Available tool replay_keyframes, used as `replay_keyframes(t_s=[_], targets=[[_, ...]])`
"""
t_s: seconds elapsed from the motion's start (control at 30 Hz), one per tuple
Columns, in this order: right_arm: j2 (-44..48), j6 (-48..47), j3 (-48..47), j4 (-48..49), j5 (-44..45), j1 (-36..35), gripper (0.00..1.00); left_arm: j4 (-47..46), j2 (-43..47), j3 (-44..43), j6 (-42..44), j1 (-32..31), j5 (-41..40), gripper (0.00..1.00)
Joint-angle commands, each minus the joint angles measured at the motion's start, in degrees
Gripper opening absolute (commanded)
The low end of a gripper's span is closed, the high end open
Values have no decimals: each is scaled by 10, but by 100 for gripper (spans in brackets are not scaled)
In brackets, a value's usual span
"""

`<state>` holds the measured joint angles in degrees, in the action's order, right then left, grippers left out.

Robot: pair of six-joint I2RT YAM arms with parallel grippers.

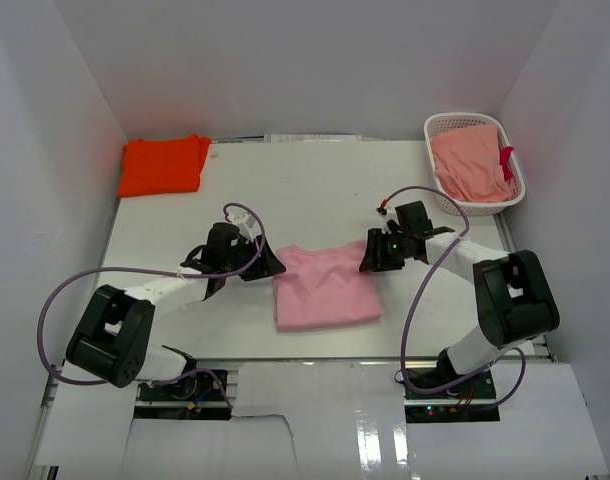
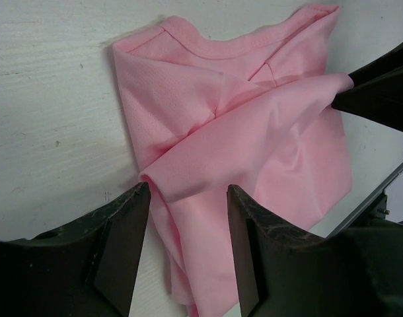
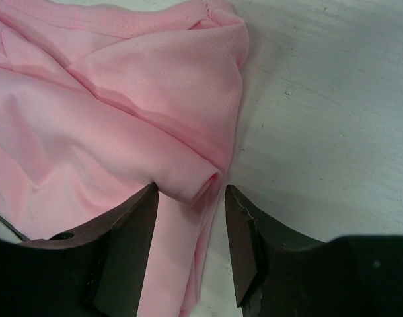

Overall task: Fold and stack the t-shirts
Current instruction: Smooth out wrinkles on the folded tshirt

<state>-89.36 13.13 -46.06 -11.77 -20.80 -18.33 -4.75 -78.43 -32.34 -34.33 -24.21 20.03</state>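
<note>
Findings: the fingers of the left gripper (image 2: 188, 198) are spread astride a raised fold of the pink shirt (image 2: 254, 132), at its edge farther from the basket (image 1: 465, 122); no pinch is made. The fingers of the right gripper (image 3: 188, 191) are likewise held apart around a rolled fold at the edge nearer the basket. The pink shirt is laid on the table (image 1: 315, 190), near-left of the basket, folded to a rough, creased rectangle, collar showing. The orange shirt (image 1: 163, 165) is folded, well left of the basket. Stacking is judged outstanding; further cloth (image 1: 470, 165) is seen inside the basket.
</note>
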Motion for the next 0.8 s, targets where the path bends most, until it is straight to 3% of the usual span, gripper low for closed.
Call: replay_keyframes(t_s=[0.0,0.37,0.77], targets=[[-5,1,-25,22,-9,3,51,-10,7,3,0,2,7,61],[0,1,-41,15,-11,3,51,-4,12,0,1,2,3,59],[4,1,-39,9,-6,3,34,-14,8,8,-3,2,4,47]])
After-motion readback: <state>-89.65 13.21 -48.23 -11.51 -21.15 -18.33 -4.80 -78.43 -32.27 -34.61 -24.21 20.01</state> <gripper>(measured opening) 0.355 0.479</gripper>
